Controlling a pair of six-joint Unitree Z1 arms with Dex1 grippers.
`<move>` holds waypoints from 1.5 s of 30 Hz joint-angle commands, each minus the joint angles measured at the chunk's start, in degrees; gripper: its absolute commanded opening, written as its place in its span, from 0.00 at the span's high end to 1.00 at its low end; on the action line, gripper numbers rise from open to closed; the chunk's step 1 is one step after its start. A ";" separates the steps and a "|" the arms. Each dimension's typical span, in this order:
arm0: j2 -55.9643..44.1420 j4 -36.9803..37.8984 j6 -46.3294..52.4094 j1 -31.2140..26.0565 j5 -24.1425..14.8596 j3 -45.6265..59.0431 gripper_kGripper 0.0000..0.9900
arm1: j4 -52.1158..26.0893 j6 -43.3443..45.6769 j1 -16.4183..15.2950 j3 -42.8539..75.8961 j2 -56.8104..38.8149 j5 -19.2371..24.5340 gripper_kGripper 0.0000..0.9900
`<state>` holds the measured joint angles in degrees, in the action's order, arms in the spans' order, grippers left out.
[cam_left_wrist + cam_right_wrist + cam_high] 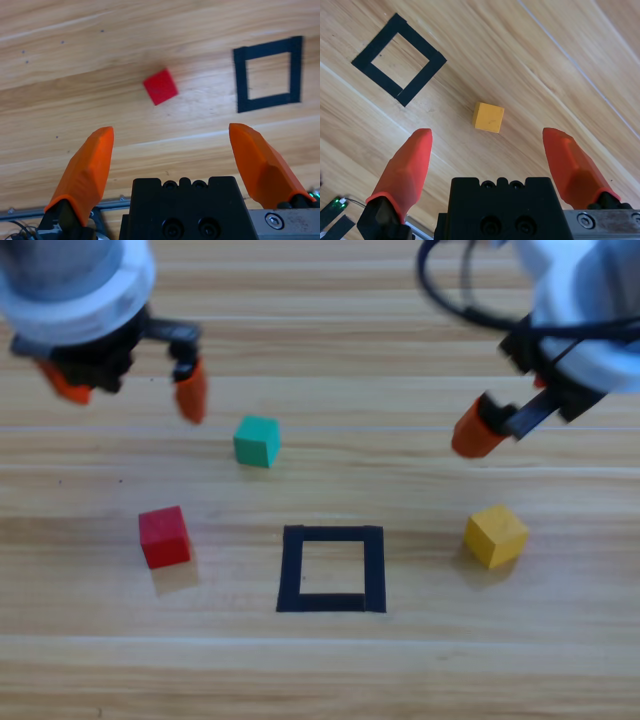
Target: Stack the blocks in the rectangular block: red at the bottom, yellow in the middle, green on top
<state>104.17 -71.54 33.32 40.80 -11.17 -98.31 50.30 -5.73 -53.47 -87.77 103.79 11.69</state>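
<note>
Blocks all loose on the wooden table (pixel 420 670): red (pixel 164 537) left of the rectangular block (pixel 332 569), yellow (pixel 495 536) right of it, green (pixel 257 440) above-left. Left gripper (pixel 130 385) hovers with jaws spread wide, and right gripper (pixel 487 160) likewise, nothing held.

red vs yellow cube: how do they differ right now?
The red cube lies left of the tape outline, the yellow cube right of it. Red sits ahead of the left gripper, yellow ahead of the right gripper. Both lie loose outside the outline, similar in size.

Overhead view, two downward wrist views
</note>
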 commanded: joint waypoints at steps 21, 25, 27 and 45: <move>10.61 18.37 8.43 -8.28 8.44 19.64 0.00 | 0.94 -0.78 5.83 -0.56 18.64 1.31 0.04; 10.88 19.78 10.28 -8.28 8.79 20.17 0.00 | 0.94 -0.34 5.83 -0.56 19.52 0.17 0.04; 11.14 20.74 11.42 -8.28 8.79 20.79 0.00 | 0.94 0.19 5.83 -0.65 20.22 -1.06 0.04; 13.34 24.96 16.08 -8.36 8.62 23.86 0.03 | 0.94 0.37 5.92 -1.79 25.23 -1.67 0.07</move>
<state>115.50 -47.56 48.31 33.19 -2.81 -75.50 50.65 -5.72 -48.89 -88.47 124.07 11.20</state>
